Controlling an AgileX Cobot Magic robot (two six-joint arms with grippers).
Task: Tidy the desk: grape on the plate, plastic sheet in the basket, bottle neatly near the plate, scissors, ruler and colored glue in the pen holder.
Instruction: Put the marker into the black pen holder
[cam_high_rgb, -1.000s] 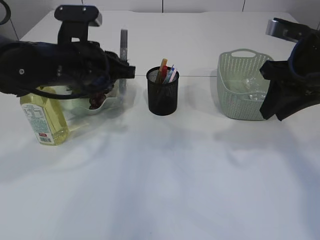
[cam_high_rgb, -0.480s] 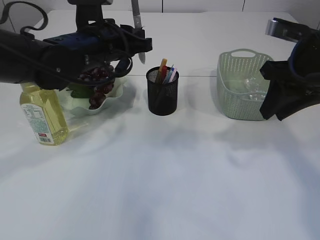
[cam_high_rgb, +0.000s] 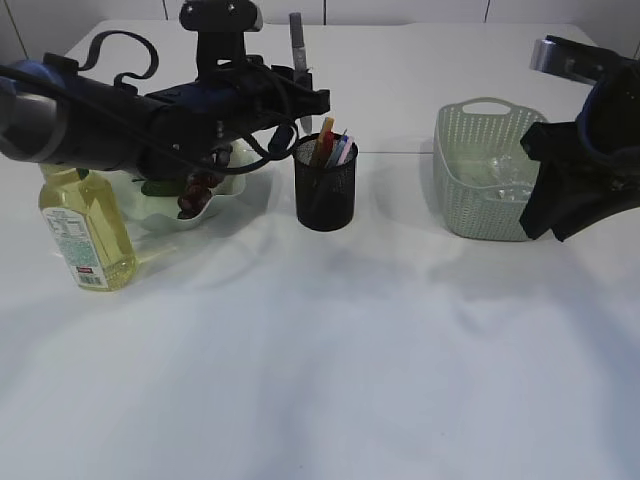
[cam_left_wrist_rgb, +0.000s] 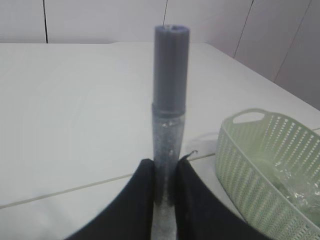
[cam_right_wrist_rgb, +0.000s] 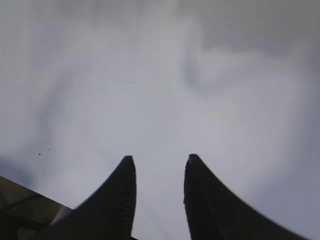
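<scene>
Between my left gripper's (cam_left_wrist_rgb: 165, 187) dark, smooth fingers (cam_left_wrist_rgb: 137, 200) I am pinching the colored glue (cam_left_wrist_rgb: 168, 115) low on its body, and it is standing upright above them. A second ago my left arm was hanging over the plate (cam_high_rgb: 225, 195); now it is reaching further across, so the glue is sitting just behind and above the pen holder (cam_high_rgb: 325, 190) rather than back beside the bottle (cam_high_rgb: 85, 225). Nothing else on the table is looking any different, and my right arm is staying where it was.

Up close, the glue is a slim round tube: a matte grey-purple cap on top, a clear barrel below with silvery glitter inside. Below my left fingers, the pen holder is a black wire-mesh cylinder with an orange stick and a few pale and blue pieces poking out of its mouth. Off to my left arm's outer side, the plate is a pale scalloped dish carrying the dark red grape (cam_high_rgb: 195, 190) cluster, and the bottle beside it is clear plastic holding yellow liquid, with a printed label.

Beside my right gripper (cam_right_wrist_rgb: 159, 162), the basket (cam_high_rgb: 480, 175) is pale green perforated plastic with a loop handle, and the crinkled clear plastic sheet (cam_left_wrist_rgb: 295, 182) is lying inside. My right fingers are standing apart, curved and ribbed, holding nothing over bare white table (cam_right_wrist_rgb: 150, 75).
</scene>
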